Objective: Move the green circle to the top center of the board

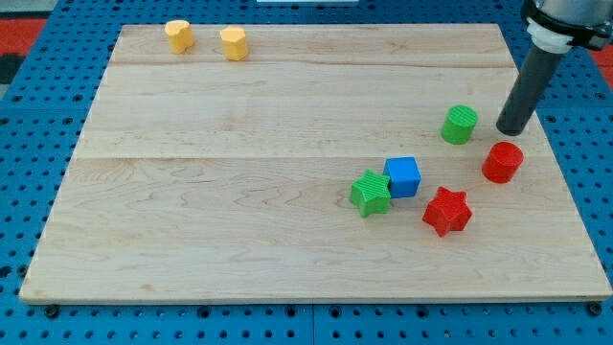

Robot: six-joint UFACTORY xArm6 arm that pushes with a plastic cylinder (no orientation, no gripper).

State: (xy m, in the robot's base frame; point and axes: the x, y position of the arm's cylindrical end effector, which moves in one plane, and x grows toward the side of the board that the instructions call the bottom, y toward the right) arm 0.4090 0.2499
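Observation:
The green circle (460, 125) sits on the wooden board (239, 192) at the view's right, about mid-height. My tip (510, 129) rests on the board just to the right of the green circle, with a small gap between them. It is above the red circle (502, 162). The dark rod rises from the tip toward the view's top right.
A green star (371, 194), a blue cube (403, 176) and a red star (447, 211) cluster below and left of the green circle. Two yellow blocks (178, 35) (234, 43) stand at the top left of the board.

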